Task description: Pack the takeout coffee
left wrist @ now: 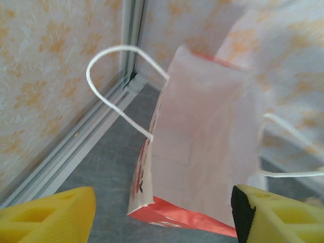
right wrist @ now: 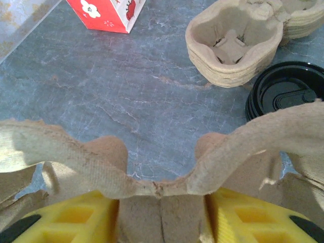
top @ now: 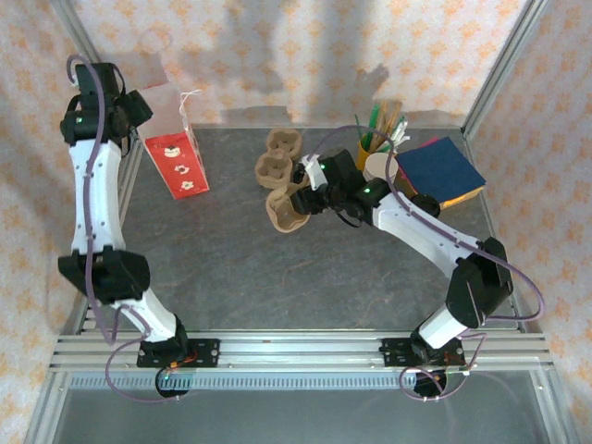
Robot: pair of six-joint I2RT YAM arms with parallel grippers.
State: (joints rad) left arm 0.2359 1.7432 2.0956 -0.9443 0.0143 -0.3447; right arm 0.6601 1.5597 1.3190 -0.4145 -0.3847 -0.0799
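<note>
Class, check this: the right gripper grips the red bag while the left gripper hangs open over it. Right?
Wrong: the right gripper grips a brown pulp carrier, not the red bag; the right wrist view shows it. The left gripper hangs open over the bag.

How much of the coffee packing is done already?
Not much yet. Done: the red bag stands open, with the left claw open at its mouth. In hand: the right claw pinches a brown cup carrier. To do: the bag looks empty inside, and the black lid sits out on the table, so nothing is packed.
</note>
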